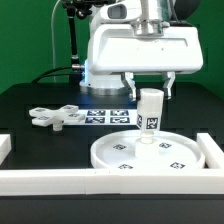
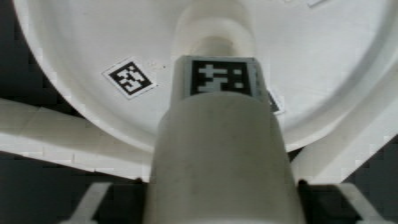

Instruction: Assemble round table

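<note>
while the leg stands straight up over the middle of the big round disc, the tool is right above it, with one finger on each side of the leg's top end. i cannot tell if the fingers squeeze the leg or stay just off it. the leg's bottom end is down at the disc's middle, but it is too small to see if the two touch. the disc lies flat on the black worktop, close to the white rails. the cross base stands on its short stem on the worktop, well apart from the tool, toward the exterior view's left. the marker board lies between the cross base and the disc.

only the exterior view shows the cross base, the marker board and the arm. the wrist view looks down along the leg, which fills the middle of the picture. up close it shows the leg tag and the disc tag just beside it. the white rails run out on both sides of the leg there.
</note>
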`<state>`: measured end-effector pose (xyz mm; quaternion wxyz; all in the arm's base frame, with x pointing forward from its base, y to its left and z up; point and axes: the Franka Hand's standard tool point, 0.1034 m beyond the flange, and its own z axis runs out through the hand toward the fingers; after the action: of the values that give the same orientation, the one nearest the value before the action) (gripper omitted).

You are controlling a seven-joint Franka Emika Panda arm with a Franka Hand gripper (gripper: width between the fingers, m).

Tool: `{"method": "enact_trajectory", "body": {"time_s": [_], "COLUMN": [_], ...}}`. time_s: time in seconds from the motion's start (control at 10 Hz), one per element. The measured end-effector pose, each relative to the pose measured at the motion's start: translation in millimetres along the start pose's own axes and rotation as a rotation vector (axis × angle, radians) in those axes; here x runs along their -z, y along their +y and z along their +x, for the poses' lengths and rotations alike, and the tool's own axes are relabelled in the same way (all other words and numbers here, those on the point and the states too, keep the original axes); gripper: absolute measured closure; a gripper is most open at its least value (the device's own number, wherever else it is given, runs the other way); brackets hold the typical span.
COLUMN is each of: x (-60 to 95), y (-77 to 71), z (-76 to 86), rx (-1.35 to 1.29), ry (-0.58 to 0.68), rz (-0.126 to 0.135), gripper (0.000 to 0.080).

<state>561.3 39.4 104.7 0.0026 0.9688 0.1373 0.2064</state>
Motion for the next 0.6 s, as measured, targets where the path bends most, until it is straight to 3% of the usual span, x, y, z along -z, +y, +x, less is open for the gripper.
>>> {"method": "enact_trajectory", "body": {"time_s": [0.6], "x": [-11.6], "y": [-2.9], "z": [-5.8], "rx": [0.001], "ry": [-0.012], "rz": [0.005], "gripper": [0.039]}}
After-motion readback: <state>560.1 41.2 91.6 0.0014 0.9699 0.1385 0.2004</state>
